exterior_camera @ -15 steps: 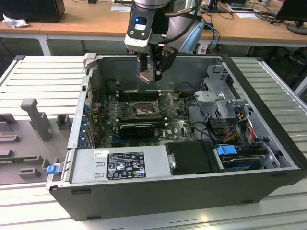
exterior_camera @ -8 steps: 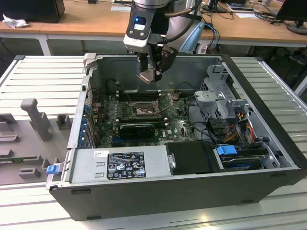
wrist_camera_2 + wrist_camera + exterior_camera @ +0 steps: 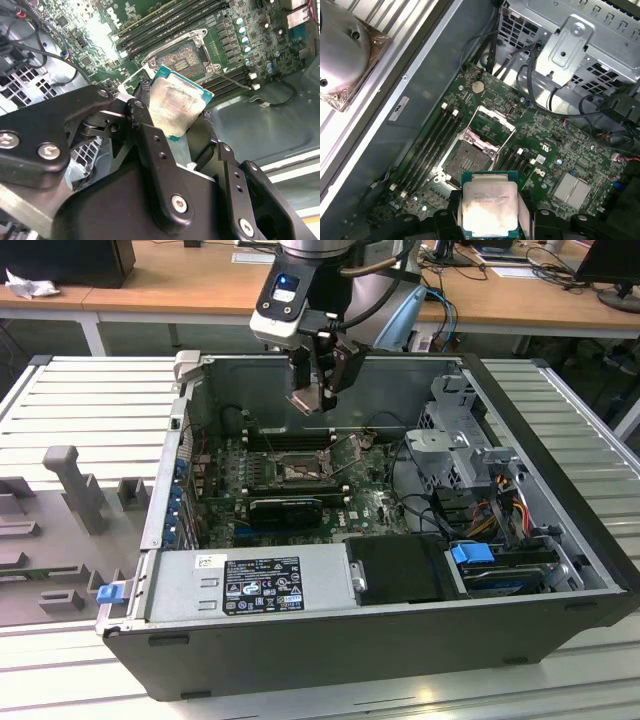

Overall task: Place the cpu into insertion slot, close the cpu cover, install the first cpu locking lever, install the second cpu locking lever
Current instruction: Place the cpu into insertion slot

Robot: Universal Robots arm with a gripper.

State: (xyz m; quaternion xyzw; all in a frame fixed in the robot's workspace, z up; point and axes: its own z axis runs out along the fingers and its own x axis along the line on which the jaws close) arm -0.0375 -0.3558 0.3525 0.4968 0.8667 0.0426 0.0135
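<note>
My gripper [image 3: 318,390] hangs over the back of the open computer case, shut on the cpu [image 3: 305,402], a small pale square chip gripped by its edges. In both wrist views the cpu [image 3: 490,207] [image 3: 175,102] sits between the black fingers [image 3: 150,140], above the motherboard. The insertion slot [image 3: 467,160] [image 3: 182,57] [image 3: 298,472] lies open below and a little ahead of the chip, with no chip in it. The cpu cover [image 3: 492,122] is swung up off the socket on its right side. A thin wire lever [image 3: 235,82] stands free beside the socket.
Long black memory slots [image 3: 430,145] flank the socket. A metal drive cage [image 3: 460,455] with cables [image 3: 505,505] fills the exterior view's right, and the power supply [image 3: 260,585] sits at the front. The case's back wall [image 3: 400,390] is close behind the gripper. Grey fixtures [image 3: 75,485] stand outside the case.
</note>
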